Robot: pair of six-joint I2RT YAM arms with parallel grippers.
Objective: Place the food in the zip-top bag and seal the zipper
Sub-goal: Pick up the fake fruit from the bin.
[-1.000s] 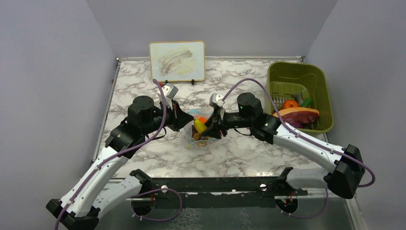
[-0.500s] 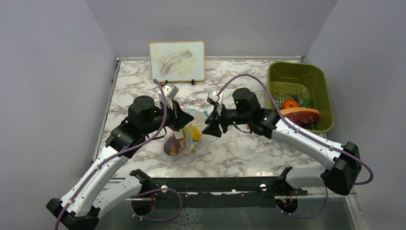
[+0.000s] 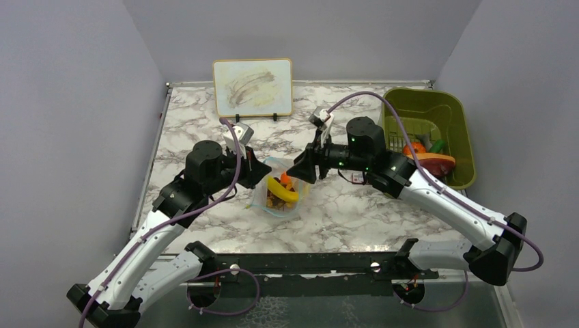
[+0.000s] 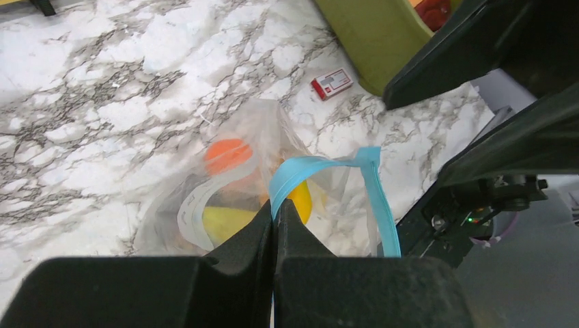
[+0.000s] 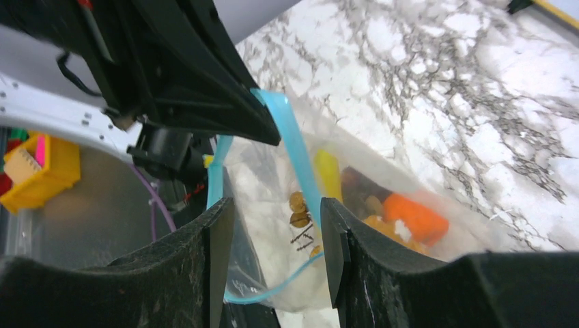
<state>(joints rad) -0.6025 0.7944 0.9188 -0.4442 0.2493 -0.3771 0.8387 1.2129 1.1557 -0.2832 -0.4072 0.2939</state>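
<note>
The clear zip-top bag (image 3: 276, 198) hangs at table centre with toy food inside: a yellow banana (image 3: 281, 190), an orange piece (image 4: 227, 154) and darker pieces. My left gripper (image 3: 261, 171) is shut on the light-blue zipper (image 4: 307, 167) at the bag's mouth and holds the bag up; its closed fingertips (image 4: 274, 213) pinch the strip. My right gripper (image 3: 300, 169) is open and empty, just right of the bag's mouth. In the right wrist view its fingers (image 5: 220, 236) stand apart on either side of the zipper strip (image 5: 293, 150), not touching it.
An olive-green bin (image 3: 457, 137) at the back right holds more toy food, orange, red and green pieces (image 3: 418, 154). A small red-and-white card (image 4: 331, 83) lies beside the bin. A framed board (image 3: 252, 87) stands at the back edge.
My right gripper let go of the bag's mouth, opened and moved up. The bag swung left under my left gripper, then settled back toward centre.
</note>
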